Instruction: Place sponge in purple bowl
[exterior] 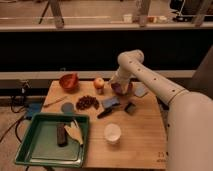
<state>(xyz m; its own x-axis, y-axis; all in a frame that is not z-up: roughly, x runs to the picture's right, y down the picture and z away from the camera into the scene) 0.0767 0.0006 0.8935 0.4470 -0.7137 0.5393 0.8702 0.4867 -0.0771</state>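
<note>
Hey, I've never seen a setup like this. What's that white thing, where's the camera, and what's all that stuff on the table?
The white thing is a robot's one arm, reaching in from the right. The gripper, the clamp at its tip, is just above the purple bowl; whether it holds anything does not show. One camera looks down on a wooden table. On it lie an orange bowl, an apple, a white cup, a blue block, a dark heap and a green tray with two things inside.
</note>
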